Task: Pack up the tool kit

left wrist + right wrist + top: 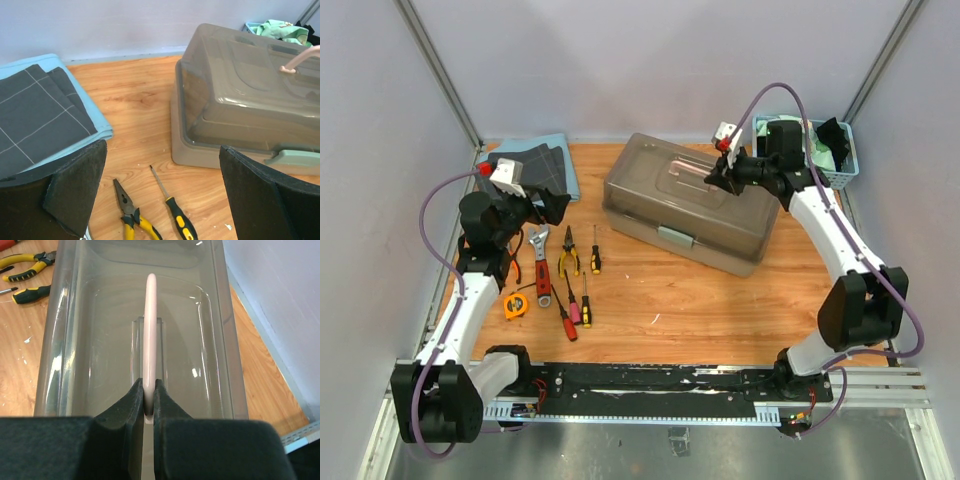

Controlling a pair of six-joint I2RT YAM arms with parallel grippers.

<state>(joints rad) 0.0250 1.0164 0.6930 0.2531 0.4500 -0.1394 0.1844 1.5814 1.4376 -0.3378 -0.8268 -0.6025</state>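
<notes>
Top external view: looks steeply down on the whole table [720,300] from high above its near edge; toolbox [690,205] at the far side. Left wrist view: low, nearly level, facing the toolbox's left end from near. Right wrist view: very close above the toolbox handle [150,325], facing along the lid [100,350]. All three views share the toolbox and the pliers [131,212] left of it.

The left arm [468,305] and right arm [835,230] are white shells with black joint housings, each trailed by a purple cable [776,86]; jaws are matte black wedges, perhaps foam-faced.
</notes>
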